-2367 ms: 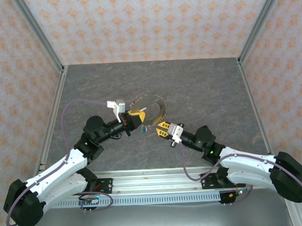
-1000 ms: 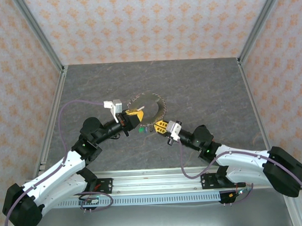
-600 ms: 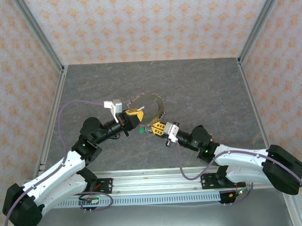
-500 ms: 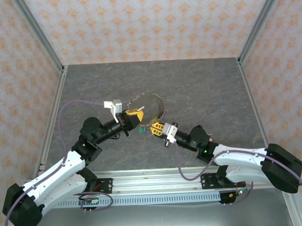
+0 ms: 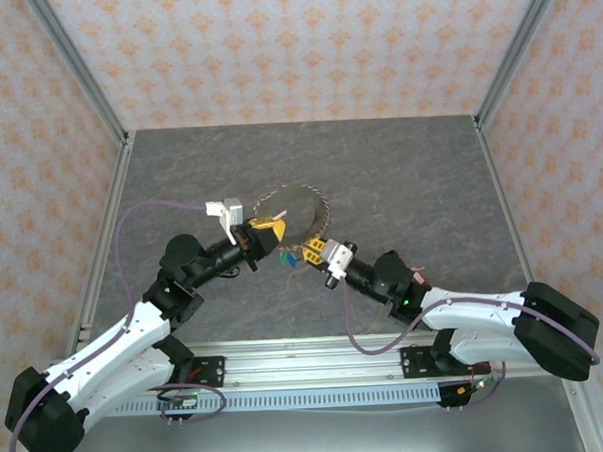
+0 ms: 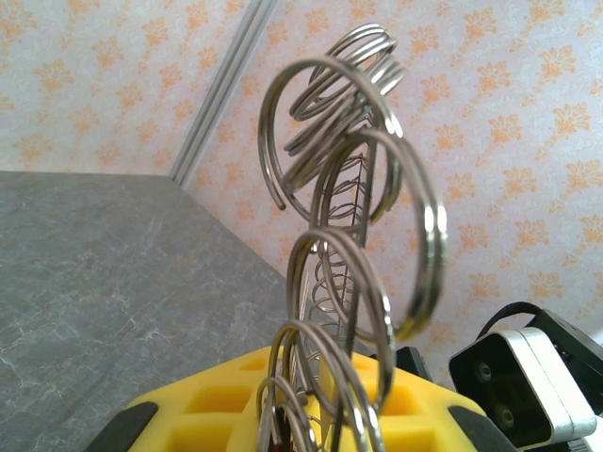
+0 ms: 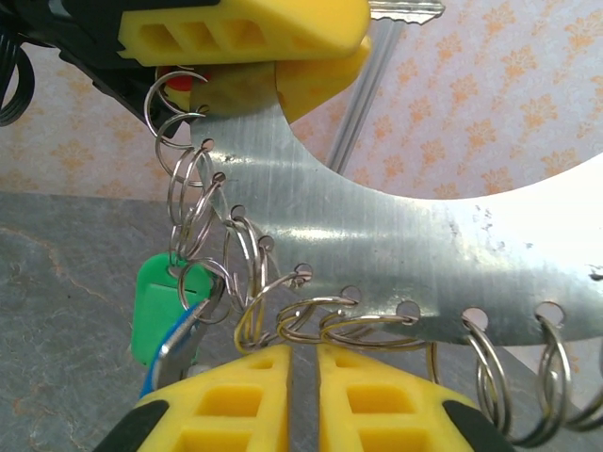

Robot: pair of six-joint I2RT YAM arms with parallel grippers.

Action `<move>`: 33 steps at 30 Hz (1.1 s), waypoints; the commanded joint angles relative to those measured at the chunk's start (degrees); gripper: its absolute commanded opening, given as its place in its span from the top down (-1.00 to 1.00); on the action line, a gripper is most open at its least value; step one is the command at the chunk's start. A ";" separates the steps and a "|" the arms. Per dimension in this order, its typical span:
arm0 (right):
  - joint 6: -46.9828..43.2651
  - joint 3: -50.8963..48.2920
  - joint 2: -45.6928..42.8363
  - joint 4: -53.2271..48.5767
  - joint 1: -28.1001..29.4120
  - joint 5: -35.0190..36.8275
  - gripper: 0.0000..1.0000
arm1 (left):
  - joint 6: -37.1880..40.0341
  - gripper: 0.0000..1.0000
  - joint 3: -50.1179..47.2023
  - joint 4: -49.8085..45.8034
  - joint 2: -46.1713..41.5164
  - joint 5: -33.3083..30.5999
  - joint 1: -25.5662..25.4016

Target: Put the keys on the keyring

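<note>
The left gripper (image 5: 264, 226) is shut tight on the keyring (image 7: 377, 235) and holds it up over the middle of the table (image 5: 409, 171). The right gripper (image 7: 303, 365) is just under it. Its fingers are almost together, right at the little rings (image 7: 311, 325), and I cannot tell if it has hold of one. A green tag (image 7: 158, 306) and a blue tag (image 7: 170, 363) of the keys (image 5: 288, 259) seem to hang from little rings close by. If the right gripper pulls too hard or sideways, the keyring may twist or slip out of the left gripper, and a key could drop. The little rings sit close together, so it may catch the wrong one. The two grippers are very near and could bump. There is lots of bare table all around, and the walls (image 5: 567, 124) are far off.
</note>
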 commanded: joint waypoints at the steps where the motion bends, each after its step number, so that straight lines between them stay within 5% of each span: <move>1: 0.87 1.09 -1.21 1.34 0.33 0.72 0.70 | 0.27 1.00 1.74 2.02 -1.47 -0.24 0.38; 16: -2.91 -4.18 -12.56 -9.35 0.33 4.32 0.58 | 3.81 1.00 4.95 -4.90 -0.88 2.12 0.38; 22: -3.23 -7.06 -17.33 -9.63 0.24 9.21 0.57 | 14.97 1.00 15.16 -30.18 3.73 3.47 0.36; 33: -2.74 -9.07 -28.62 -21.06 -2.02 6.38 0.55 | 23.41 1.00 29.78 -53.62 17.72 7.93 0.30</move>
